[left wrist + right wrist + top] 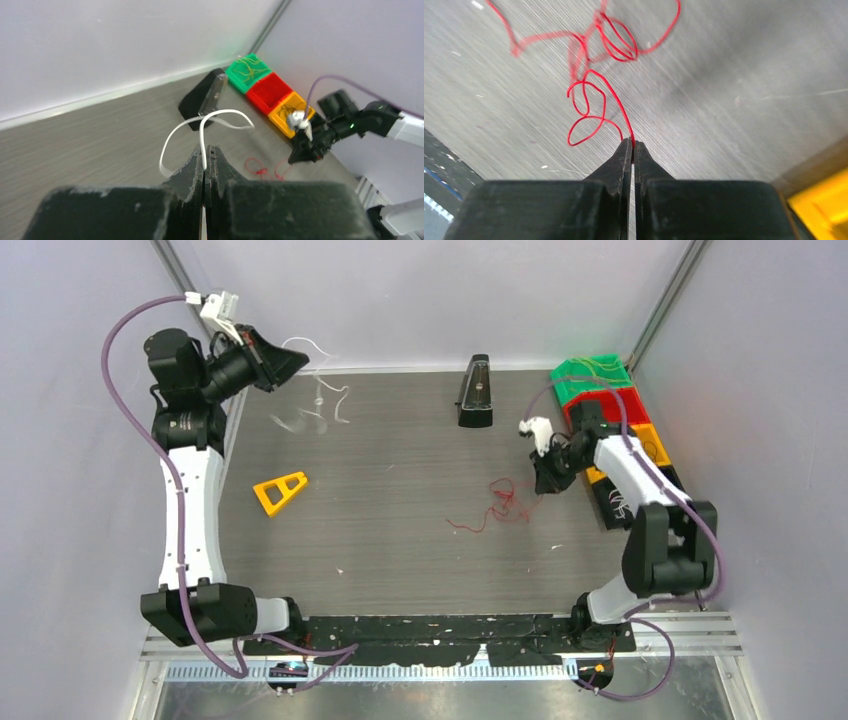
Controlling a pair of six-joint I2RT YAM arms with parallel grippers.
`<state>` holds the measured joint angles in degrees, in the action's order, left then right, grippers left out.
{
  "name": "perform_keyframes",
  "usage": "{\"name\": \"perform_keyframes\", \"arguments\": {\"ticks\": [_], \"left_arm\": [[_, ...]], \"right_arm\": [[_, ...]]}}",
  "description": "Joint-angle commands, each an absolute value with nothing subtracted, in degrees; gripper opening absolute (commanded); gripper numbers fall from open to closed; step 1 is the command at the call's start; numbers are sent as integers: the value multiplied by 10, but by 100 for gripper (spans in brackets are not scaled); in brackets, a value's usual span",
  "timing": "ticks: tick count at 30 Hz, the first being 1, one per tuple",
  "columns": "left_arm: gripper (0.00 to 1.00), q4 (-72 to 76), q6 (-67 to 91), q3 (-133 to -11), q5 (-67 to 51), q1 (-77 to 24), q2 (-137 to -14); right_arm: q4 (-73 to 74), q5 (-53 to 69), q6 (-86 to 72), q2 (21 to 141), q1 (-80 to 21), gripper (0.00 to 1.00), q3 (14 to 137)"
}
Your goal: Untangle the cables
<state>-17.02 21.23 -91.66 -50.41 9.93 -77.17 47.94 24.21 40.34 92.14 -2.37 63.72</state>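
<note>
- Pinching a white cable (200,127), the left gripper (206,150) hangs raised near the far left corner of the bench. Its jaws are closed tight on the strand, which loops up and out past the tips.
- Pale strands (318,410) of the same cable dangle in the air just under that gripper, too faint to count.
- The right gripper (632,145) is low over the bench, near the right edge, with its jaws clamped on one end of a red cable (596,100).
- The rest of the red cable lies in loose curls on the bench, running from the gripper toward the middle.
- A row of bins sits along the right edge, starting at the far right corner. The green bin (240,85) comes first with thin yellowish wires inside, then the red bin (260,100), then the yellow bin (277,120) with dark wires in it.
- A black wedge (475,392) stands near the middle of the far edge.
- A yellow triangle frame (280,491) lies flat toward the left edge, well apart from both cables.
</note>
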Motion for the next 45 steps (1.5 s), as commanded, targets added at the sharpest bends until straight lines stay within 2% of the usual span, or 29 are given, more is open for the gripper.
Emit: {"name": "perform_keyframes", "arguments": {"ticks": [1, 10, 14, 16, 19, 21, 26, 29, 36, 42, 44, 45], "left_arm": [[0, -136, 237, -859, -539, 76, -719], [0, -185, 88, -605, -484, -52, -668], [1, -224, -54, -545, -453, -97, -684], [18, -217, -75, -535, -465, -99, -694], [20, -195, -78, -543, -490, -109, -707], [27, -191, -79, -559, -495, -122, -718], [62, -180, -71, -595, -506, -145, -736], [74, -157, -64, -597, -511, -164, -740], [77, -125, -37, -602, -484, -199, -767], [78, -156, -52, -603, -466, -199, -769], [78, -170, -62, -602, -456, -199, -765], [78, -179, -67, -602, -449, -199, -762]], "right_arm": [[509, 371, 379, 797, -16, 6, 705], [506, 456, 298, 715, -16, 6, 806], [472, 482, 226, 701, -17, 5, 849], [446, 491, 196, 694, -20, 5, 863], [413, 496, 166, 685, -26, 6, 874], [406, 498, 155, 682, -30, 6, 880], [413, 486, 162, 679, -32, 6, 882], [417, 474, 168, 680, -37, 6, 857], [415, 372, 211, 742, -71, 5, 744], [399, 333, 262, 864, -132, 6, 735], [404, 322, 281, 908, -158, 15, 749], [410, 316, 295, 923, -174, 29, 756]]}}
